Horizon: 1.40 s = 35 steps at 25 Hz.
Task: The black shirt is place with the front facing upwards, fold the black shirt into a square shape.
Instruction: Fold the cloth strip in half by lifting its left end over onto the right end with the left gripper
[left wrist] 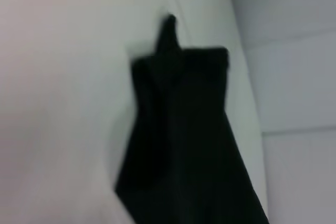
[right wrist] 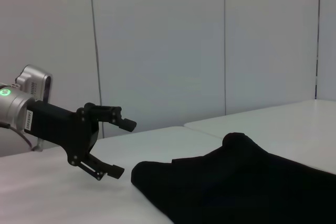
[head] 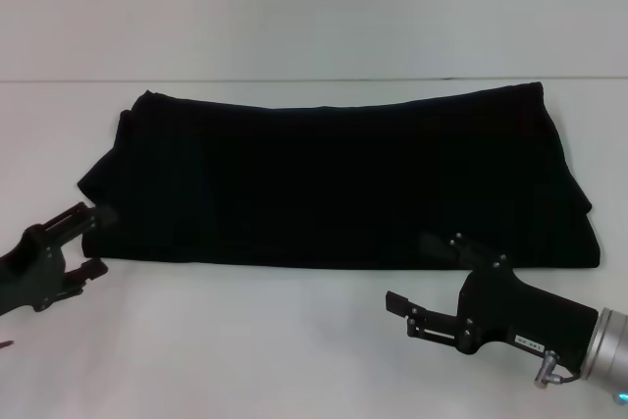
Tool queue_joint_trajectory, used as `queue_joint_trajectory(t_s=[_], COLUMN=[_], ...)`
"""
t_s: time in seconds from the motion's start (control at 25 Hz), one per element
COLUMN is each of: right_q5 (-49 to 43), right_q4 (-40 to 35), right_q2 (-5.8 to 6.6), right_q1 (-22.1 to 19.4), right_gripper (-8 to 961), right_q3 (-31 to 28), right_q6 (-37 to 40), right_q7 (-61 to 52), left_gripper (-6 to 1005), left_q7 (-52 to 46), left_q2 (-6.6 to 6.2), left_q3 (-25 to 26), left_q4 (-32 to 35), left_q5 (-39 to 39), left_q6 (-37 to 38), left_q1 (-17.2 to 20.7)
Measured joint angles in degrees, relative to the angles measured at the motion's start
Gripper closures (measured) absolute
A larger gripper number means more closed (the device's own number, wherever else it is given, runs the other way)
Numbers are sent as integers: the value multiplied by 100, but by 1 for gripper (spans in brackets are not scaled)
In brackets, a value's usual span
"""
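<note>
The black shirt point(head: 343, 179) lies on the white table point(head: 245, 340) as a wide, flat folded band with only plain black cloth showing. No lettering or logo is in view. My left gripper point(head: 100, 239) is open just off the shirt's front left corner, low over the table. My right gripper point(head: 410, 272) is open at the shirt's front edge, right of the middle, with its upper finger over the hem. The shirt also shows in the left wrist view point(left wrist: 184, 129) and the right wrist view point(right wrist: 236, 182), where the left gripper point(right wrist: 123, 148) stands open beside the shirt's end.
The table's far edge point(head: 314, 79) runs just behind the shirt, with a pale wall point(head: 314, 7) beyond it. Bare white table lies in front of the shirt between the two arms.
</note>
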<state>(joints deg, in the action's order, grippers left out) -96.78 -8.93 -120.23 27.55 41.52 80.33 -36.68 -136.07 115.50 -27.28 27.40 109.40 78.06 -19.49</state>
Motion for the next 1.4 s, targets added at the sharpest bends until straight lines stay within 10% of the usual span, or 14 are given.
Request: queue_joint_trajectory(t_s=[1.4], right_q5=[-61], right_q4=[33], right_q2=[-9], right_q1=[102], right_gripper=[38], right_q3=[54], right_q6=[-255], right_q7=[-14], left_gripper=[42], left_q7=[-642], left_q2=[42], left_q3=[-76], left_q4=[-152], left_q5=[26], left_q6=[-1325], left_q1=[-258])
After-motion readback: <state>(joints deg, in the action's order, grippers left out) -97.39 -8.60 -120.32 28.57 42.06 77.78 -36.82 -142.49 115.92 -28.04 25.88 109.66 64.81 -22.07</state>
